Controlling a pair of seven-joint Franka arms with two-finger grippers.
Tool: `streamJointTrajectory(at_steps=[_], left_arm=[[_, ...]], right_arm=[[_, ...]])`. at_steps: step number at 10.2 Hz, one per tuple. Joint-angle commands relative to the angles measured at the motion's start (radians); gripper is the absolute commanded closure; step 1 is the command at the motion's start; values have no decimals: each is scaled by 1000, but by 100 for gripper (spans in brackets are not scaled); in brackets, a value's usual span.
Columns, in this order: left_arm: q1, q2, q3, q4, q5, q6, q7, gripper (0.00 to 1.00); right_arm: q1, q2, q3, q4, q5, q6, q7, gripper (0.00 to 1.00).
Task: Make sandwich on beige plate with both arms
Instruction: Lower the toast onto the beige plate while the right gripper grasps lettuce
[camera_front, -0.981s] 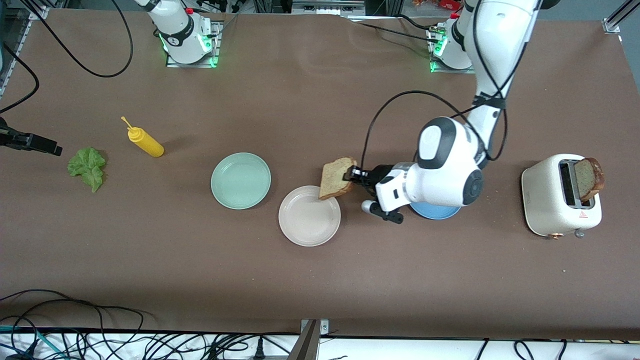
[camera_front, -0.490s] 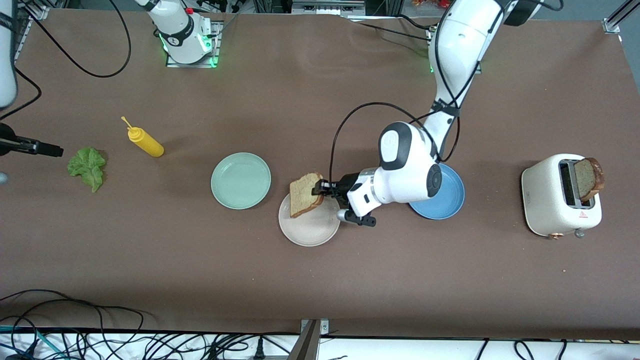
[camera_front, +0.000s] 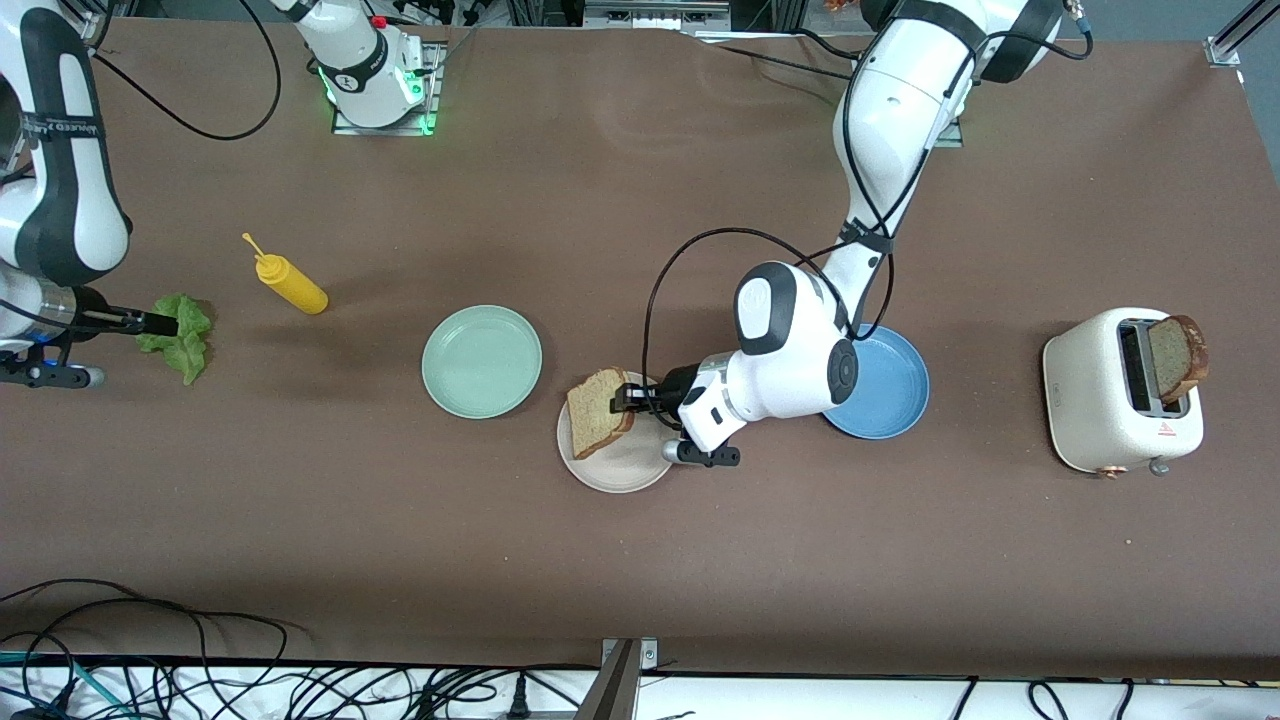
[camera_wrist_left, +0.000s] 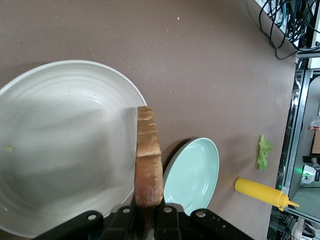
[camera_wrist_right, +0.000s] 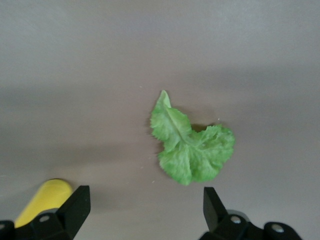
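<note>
My left gripper (camera_front: 628, 398) is shut on a slice of brown wholegrain bread (camera_front: 598, 411) and holds it tilted, just over the beige plate (camera_front: 630, 466). In the left wrist view the slice (camera_wrist_left: 148, 165) stands edge-on between the jaws, over the beige plate (camera_wrist_left: 60, 150). A second slice (camera_front: 1178, 356) sticks out of the white toaster (camera_front: 1105, 405). The green lettuce leaf (camera_front: 183, 337) lies at the right arm's end of the table. My right gripper (camera_front: 160, 324) is open over the leaf's edge; in the right wrist view its fingertips (camera_wrist_right: 74, 206) spread wide with the leaf (camera_wrist_right: 192, 147) ahead.
A mint-green plate (camera_front: 482, 361) lies beside the beige plate, toward the right arm's end. A blue plate (camera_front: 885, 385) lies partly under my left arm. A yellow squeeze bottle (camera_front: 289, 283) lies near the lettuce. Cables run along the table's near edge.
My left gripper has carried the bread slice from beside the beige plate down over it. My right arm has come into view and its gripper has moved up to the lettuce leaf.
</note>
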Motion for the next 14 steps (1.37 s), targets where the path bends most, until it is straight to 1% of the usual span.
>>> streamJointTrajectory(at_steps=[1, 3, 4, 5, 6, 7, 8, 9, 11, 12, 13, 14], left_arm=[[-21, 32, 16, 37, -39, 9, -6, 100], [-31, 40, 16, 27, -37, 32, -6, 100], [-31, 46, 16, 28, -37, 37, -6, 100], [-29, 49, 18, 25, -33, 35, 2, 82], [-29, 50, 18, 20, -25, 35, 7, 39], [-29, 52, 18, 20, -20, 35, 7, 13], [-29, 50, 22, 20, -20, 35, 5, 0], [-28, 47, 25, 20, -7, 35, 4, 0], [-11, 35, 27, 10, 135, 18, -6, 0], [-2, 23, 27, -1, 177, -4, -6, 0], [14, 15, 29, -1, 220, -46, -6, 0], [27, 0, 29, -1, 269, -81, -6, 0]], right_arm=[[-22, -31, -22, -112, -17, 136, -107, 0], [-45, 16, -44, -148, -17, 240, -200, 0], [-61, 44, -44, -172, -17, 311, -236, 0], [-73, 63, -44, -195, -17, 372, -253, 0], [-73, 78, -44, -208, -17, 411, -256, 0], [-76, 102, -44, -208, -17, 423, -261, 0], [-87, 113, -44, -208, -15, 442, -267, 0], [-88, 121, -44, -208, -12, 443, -267, 0], [-93, 136, -44, -208, -4, 444, -264, 0], [-98, 141, -44, -208, -1, 444, -264, 6], [-105, 144, -42, -206, -1, 444, -264, 15], [-105, 146, -41, -206, -1, 440, -262, 34]])
